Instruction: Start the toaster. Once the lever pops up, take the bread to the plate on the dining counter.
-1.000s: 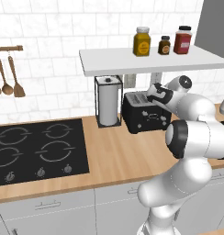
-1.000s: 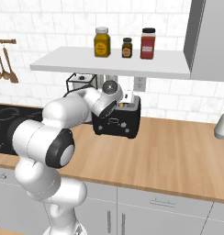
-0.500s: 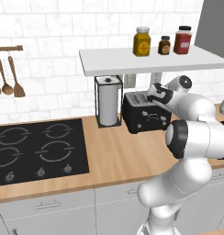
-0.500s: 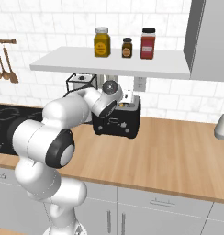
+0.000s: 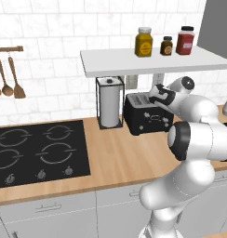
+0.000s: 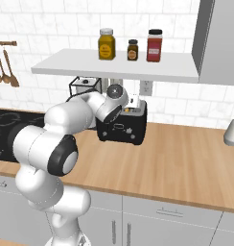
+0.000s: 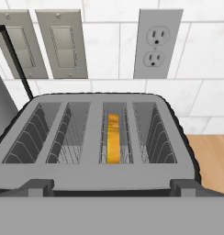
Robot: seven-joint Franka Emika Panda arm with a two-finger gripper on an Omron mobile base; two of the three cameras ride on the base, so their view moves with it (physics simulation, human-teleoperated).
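Observation:
The black toaster (image 5: 148, 118) (image 6: 122, 129) stands on the wood counter against the tiled wall, under the shelf. In the hand view I look down on the toaster's grey top (image 7: 93, 137) and its slots. The bread (image 7: 113, 137) sits low in the slot right of centre, showing as a thin tan edge. My gripper (image 5: 157, 95) (image 6: 131, 103) (image 7: 111, 188) hovers just above the toaster's front edge, open, with nothing between its fingertips (image 7: 38, 186). The plate and the dining counter are out of view.
A white paper-towel holder (image 5: 110, 104) stands left of the toaster, and the black stovetop (image 5: 36, 148) lies further left. The shelf (image 5: 152, 60) with three jars hangs close overhead. An outlet (image 7: 157, 43) is on the wall behind. Bare counter (image 6: 186, 153) spreads to the right.

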